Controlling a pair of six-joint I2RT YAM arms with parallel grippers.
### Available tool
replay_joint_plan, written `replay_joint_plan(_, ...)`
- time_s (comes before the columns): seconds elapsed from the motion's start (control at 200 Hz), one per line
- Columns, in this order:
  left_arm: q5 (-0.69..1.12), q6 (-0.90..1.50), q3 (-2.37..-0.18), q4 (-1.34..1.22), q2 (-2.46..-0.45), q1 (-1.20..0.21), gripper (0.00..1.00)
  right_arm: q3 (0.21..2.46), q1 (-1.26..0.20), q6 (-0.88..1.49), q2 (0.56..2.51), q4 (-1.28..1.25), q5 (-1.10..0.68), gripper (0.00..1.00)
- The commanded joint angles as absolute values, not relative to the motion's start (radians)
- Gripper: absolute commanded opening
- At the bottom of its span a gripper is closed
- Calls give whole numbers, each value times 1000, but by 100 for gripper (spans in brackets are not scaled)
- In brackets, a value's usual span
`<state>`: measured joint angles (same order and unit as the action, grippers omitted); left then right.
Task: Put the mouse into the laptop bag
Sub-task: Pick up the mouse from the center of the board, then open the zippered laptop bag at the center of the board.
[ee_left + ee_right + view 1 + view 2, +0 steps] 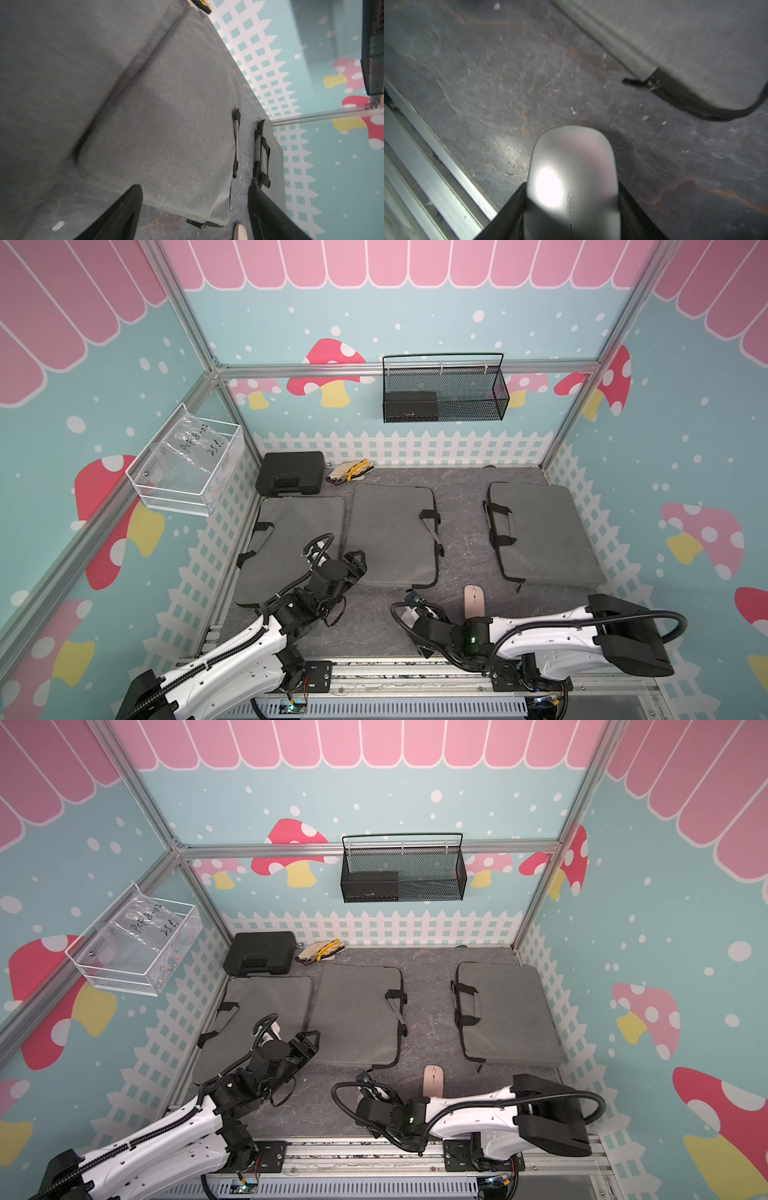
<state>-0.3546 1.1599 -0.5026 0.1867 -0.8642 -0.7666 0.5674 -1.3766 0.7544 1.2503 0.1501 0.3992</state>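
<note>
The dark table (461, 510) carries three grey bags side by side: the left bag (299, 526), the middle bag (390, 531) and the right bag (548, 531). The left arm (232, 655) reaches to the near-left corner of the middle bag. There the left gripper (356, 559) hangs with its jaws spread wide and nothing between them. The right arm (540, 620) bends across the table's near edge, and its wrist hides the right gripper in both top views. In the right wrist view, the right gripper (572, 199) has its fingers (508, 209) set against both long sides of the mouse (571, 158), apparently pinching it. Whether the mouse is clear of the table cannot be told. In both top views it is hidden under the right wrist, just before the near-right corner of the middle bag. Its long axis runs aslant towards the far left, straight out from the gripper. The right arm is therefore the one on the mouse, and the middle bag lies just beyond its far tip. The left gripper's post suggests the middle bag is meant.
</note>
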Motion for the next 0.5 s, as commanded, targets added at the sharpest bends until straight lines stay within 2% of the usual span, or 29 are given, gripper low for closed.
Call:
replay_joint_plan(0.0,-327,1012,-596,116,-946,-831,82,529,-1285,710,1116,139,441,47)
replay_joint_plan(0.27,-226,845,-851,92,-1257,-924,80,417,-925,677,819,174,402,43)
replay_joint_plan(0.495,-207,737,-1207,248,-1602,-945,77,359,-676,632,723,175,286,39)
